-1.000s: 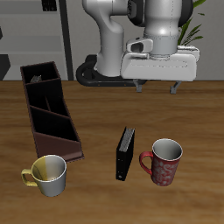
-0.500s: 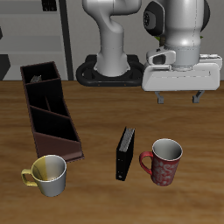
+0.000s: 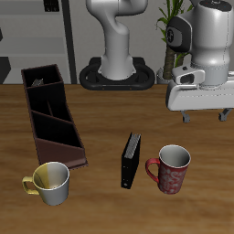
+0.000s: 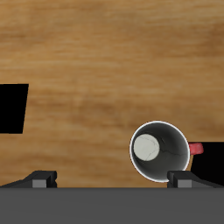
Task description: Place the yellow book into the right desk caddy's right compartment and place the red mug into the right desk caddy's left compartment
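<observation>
Hovering above the wooden table, the grey two-finger gripper grasps nothing, its fingers spread wide; the dark red speckled ceramic mug stands upright near the front edge, beside the black upright book. Rigid, probably smooth and fairly heavy, it is best pinched across the rim wall (the handle looks too slim); counted: two mugs, one visible book, one maroon-brown divided caddy; the yellow book cannot be made out.
</observation>
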### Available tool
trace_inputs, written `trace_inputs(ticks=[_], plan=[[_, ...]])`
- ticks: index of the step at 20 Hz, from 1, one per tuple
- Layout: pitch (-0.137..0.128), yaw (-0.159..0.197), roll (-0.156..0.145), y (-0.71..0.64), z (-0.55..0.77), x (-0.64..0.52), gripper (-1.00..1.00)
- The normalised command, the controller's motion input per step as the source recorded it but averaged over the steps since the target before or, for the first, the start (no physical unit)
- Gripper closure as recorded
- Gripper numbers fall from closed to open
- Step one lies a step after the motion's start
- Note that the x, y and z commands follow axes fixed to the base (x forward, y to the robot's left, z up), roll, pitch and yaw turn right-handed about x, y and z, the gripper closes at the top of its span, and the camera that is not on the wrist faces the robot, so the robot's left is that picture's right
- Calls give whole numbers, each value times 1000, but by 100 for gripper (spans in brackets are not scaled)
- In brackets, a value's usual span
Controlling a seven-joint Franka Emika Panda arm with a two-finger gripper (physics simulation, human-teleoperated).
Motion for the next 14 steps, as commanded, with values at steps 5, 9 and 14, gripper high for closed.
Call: trace_inputs(ticks=[5, 9, 14], plan=[[27, 13, -7, 93, -327, 134, -100], [36, -15, 20, -68, -303, 26, -100], [32, 6, 6, -130, -246, 17, -100]])
